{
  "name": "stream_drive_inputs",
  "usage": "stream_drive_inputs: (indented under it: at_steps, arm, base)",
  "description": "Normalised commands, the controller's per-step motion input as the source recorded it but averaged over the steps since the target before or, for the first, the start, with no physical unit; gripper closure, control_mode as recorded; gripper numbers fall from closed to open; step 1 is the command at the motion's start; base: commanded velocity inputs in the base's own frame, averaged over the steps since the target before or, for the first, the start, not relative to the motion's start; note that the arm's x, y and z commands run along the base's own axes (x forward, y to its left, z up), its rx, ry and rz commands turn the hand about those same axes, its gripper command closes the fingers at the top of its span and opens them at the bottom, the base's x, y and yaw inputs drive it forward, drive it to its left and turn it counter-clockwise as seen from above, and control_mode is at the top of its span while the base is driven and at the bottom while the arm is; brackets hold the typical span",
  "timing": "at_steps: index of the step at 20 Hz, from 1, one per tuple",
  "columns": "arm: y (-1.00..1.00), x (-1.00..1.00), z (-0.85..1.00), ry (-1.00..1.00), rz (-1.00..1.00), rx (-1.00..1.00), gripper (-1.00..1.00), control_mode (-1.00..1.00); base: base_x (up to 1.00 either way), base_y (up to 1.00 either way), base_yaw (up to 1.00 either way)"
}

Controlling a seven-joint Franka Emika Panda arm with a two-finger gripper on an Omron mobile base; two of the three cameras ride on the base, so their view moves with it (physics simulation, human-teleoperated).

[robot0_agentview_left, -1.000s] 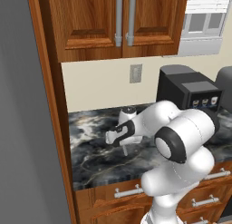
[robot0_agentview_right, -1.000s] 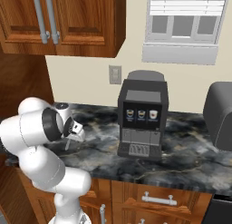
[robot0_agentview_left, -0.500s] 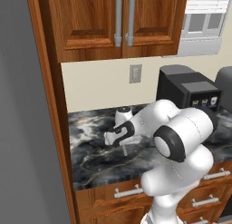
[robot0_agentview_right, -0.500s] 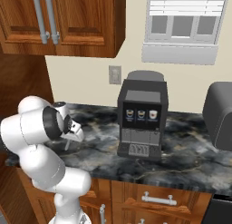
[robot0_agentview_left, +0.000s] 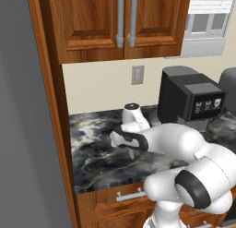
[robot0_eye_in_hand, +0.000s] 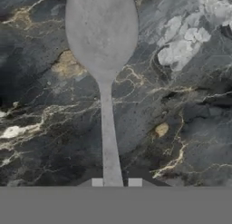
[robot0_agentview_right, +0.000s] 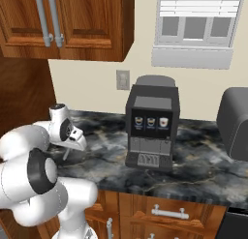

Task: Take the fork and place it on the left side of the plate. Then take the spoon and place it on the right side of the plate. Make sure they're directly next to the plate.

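Observation:
In the hand view the spoon (robot0_eye_in_hand: 102, 32), silver-grey with a smooth oval bowl, runs straight away from my gripper (robot0_eye_in_hand: 116, 182). Its thin handle passes down between the two fingertips (robot0_eye_in_hand: 97, 182), so the gripper is shut on the handle's end. The spoon hangs over the dark marble counter (robot0_eye_in_hand: 181, 128). From the base views, my gripper (robot0_agentview_left: 128, 150) (robot0_agentview_right: 67, 153) points down over the left part of the counter, close to the front half. The fork and the blue plate are out of view.
A black coffee machine (robot0_agentview_left: 189, 100) (robot0_agentview_right: 152, 122) stands on the counter to the right of the hand. A dark appliance (robot0_agentview_right: 235, 122) sits further right. A tall wooden panel (robot0_agentview_left: 50, 130) bounds the counter on the left, with wall cabinets (robot0_agentview_left: 120, 24) above.
The hand has shifted only slightly, a little up and to the left in the right base view. The scene otherwise looks the same.

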Motion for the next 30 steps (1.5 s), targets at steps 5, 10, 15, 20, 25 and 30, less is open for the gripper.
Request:
stream_drive_inputs:
  at_steps: [5, 10, 15, 20, 25, 30]
  arm:
    - [-0.11, -0.65, 0.77, 0.0, 0.0, 0.0, 1.0, -1.0]
    - [0.0, -0.61, 0.29, -0.01, 0.0, 0.0, 1.0, -1.0]
    - [0.0, 0.0, 0.0, 0.0, 0.0, 0.0, 1.0, -1.0]
    - [0.0, 0.0, 0.0, 0.0, 0.0, 0.0, 1.0, -1.0]
    - [0.0, 0.0, 0.0, 0.0, 0.0, 0.0, 1.0, -1.0]
    - [0.0, 0.0, 0.0, 0.0, 0.0, 0.0, 1.0, 1.0]
  base:
    - [0.0, 0.0, 0.0]
    - [0.0, 0.0, 0.0]
    - [0.0, 0.0, 0.0]
    - [0.0, 0.0, 0.0]
    - [0.0, 0.0, 0.0]
    - [0.0, 0.0, 0.0]
